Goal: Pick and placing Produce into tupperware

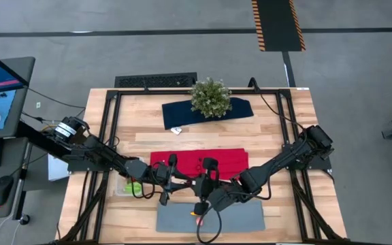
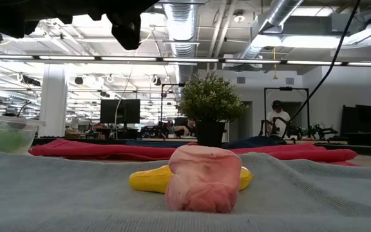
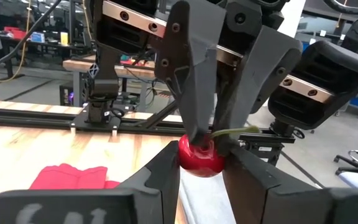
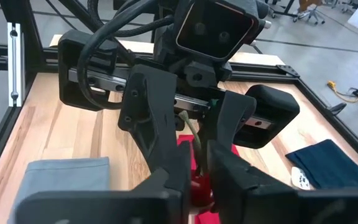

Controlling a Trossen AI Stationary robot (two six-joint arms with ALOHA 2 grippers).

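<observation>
Pinching one small glossy red cherry with a green stem [image 3: 201, 157] between them, the left gripper [image 3: 202, 169] and right gripper [image 4: 196, 169] meet tip to tip above the near middle of the table, both sets of jaws narrowed onto the fruit. Around them lie a red cloth [image 1: 199, 162], a flat grey mat [image 1: 209, 216] carrying a pink toy vegetable [image 2: 203, 178] and a yellow one [image 2: 148, 179], and, farther back, a bushy potted plant [image 1: 210, 97] on a dark blue cloth [image 1: 182, 111]. The small clear plastic container [image 1: 129, 186], with green pieces inside, sits on the pale wooden tabletop [image 1: 155, 135] under the left arm, beside the grippers.

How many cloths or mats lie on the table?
3: a dark blue cloth at the back edge under the potted plant, a red cloth mid-table, a grey mat at the front edge. None seems hidden.
</observation>
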